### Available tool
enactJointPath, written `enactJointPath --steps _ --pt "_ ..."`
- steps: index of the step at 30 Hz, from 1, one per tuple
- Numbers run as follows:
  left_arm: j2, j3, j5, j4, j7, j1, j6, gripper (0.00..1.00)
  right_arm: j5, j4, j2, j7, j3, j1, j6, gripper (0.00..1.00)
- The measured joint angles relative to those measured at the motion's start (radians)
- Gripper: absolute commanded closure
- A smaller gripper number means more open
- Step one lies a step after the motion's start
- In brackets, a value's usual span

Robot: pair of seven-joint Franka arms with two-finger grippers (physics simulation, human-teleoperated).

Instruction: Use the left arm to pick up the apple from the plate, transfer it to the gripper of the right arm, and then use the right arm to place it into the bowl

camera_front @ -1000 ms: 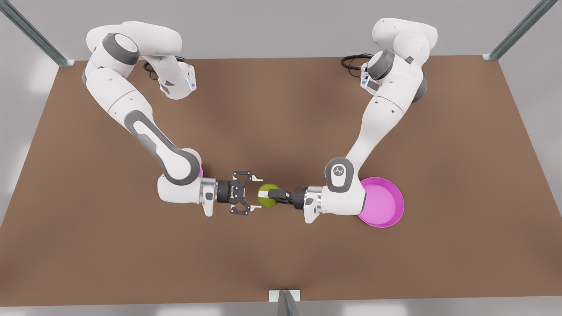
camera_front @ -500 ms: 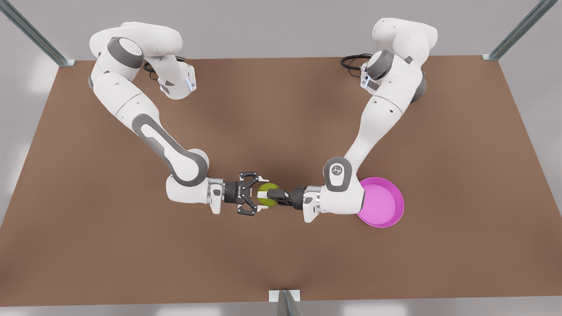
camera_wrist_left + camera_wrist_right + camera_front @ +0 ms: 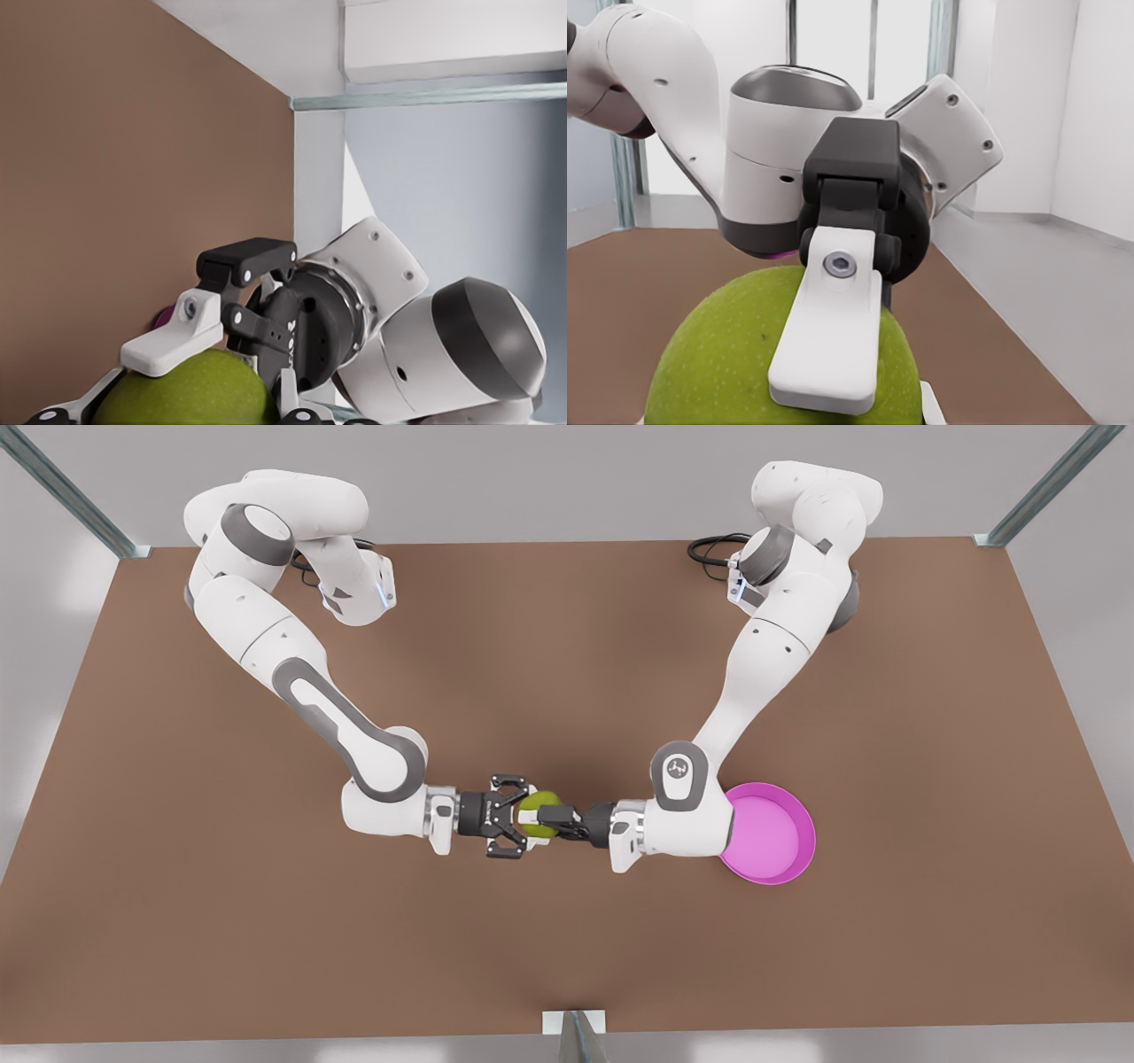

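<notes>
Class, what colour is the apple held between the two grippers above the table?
Yellow-green, with faint dark speckles; the apple shows best in the right wrist view.

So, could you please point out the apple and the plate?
apple (image 3: 532, 828), front view, on its green lower side.
plate (image 3: 772, 838), front view, on its bare pink floor.

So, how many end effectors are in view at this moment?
2. The left end effector, on the front view's right, is shut on the apple. The right end effector, on the front view's left, stands open around that apple. None seems hidden.
</notes>
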Motion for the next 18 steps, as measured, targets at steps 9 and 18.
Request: enactJointPath --steps 9,18 --pt "-0.001 0.000 -0.002 0.000 0.011 -0.001 0.001 0.00 -0.004 -0.001 -0.002 -0.019 0.007 -0.025 -0.008 0.18" --pt "-0.038 0.005 0.013 0.001 -0.019 0.068 -0.035 0.00 -0.089 -0.023 -0.018 -0.031 0.011 -0.178 -0.114 0.18"
